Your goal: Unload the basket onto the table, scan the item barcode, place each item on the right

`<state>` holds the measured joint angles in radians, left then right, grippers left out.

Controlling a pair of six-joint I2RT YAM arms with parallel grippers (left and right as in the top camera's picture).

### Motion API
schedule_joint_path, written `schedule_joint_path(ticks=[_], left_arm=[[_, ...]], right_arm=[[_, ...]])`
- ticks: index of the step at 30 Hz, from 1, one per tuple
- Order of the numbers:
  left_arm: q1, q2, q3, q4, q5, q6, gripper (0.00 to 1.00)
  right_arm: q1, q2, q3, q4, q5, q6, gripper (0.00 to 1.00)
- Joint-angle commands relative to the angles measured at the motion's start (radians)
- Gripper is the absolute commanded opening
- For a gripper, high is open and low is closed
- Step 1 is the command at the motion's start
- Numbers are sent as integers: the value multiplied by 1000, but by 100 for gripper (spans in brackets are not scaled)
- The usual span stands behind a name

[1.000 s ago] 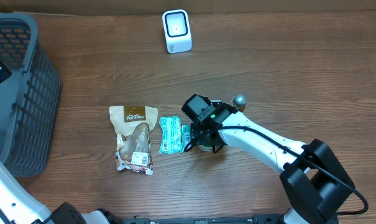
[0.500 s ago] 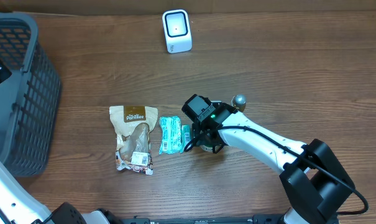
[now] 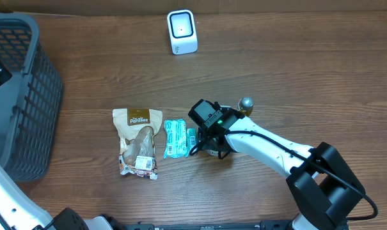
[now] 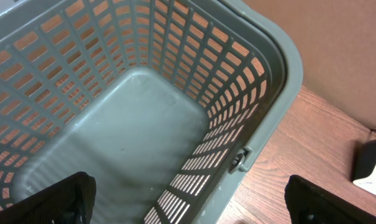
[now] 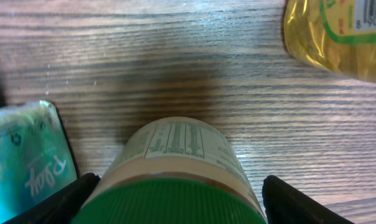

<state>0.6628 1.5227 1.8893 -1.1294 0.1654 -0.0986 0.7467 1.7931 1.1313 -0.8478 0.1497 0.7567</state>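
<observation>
**A:** Overhead, the right arm reaches in from the lower right corner with its elbow bent. The right gripper [image 3: 208,146] is low at mid-table, just beside the teal packet [image 3: 176,138].

**B:** Its jaws?

**A:** They are spread wide, one finger on each side of the green-lidded jar [image 5: 175,149]. I cannot tell whether they press it.

**B:** And the left?

**A:** The left gripper [image 4: 188,200] hangs over the grey basket [image 4: 271,68], released, with nothing between its fingers.

**B:** What is hard to see?

**A:** From above, the wrist hides the jar. In the right wrist view the lid is cut off at the bottom edge. A yellow bottle [image 5: 337,37] with part of a barcode runs off the top corner.

**B:** And the surroundings?

**A:** A brown wood-grain table [image 3: 308,76]. The white scanner [image 3: 182,32] sits at the far edge, well apart from the jar. A snack bag [image 3: 137,142] lies left of the packet, and there is a plain brown wall [image 4: 337,37] behind the basket.
</observation>
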Motion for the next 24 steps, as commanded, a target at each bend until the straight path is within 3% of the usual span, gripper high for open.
schedule_joint_path(ticks=[1,14,18,24], left_arm=[[-2,4,-6,3,11,-6,100],[-2,4,-6,3,11,-6,100],[-2,4,-6,3,11,-6,100],[-2,4,-6,3,11,-6,99]], right_arm=[[-2,3,-4,9,16,121,81],[-2,3,-3,-70,22,243,80],[-2,3,-3,-70,21,242,73],[-2,3,15,-71,21,97,67]])
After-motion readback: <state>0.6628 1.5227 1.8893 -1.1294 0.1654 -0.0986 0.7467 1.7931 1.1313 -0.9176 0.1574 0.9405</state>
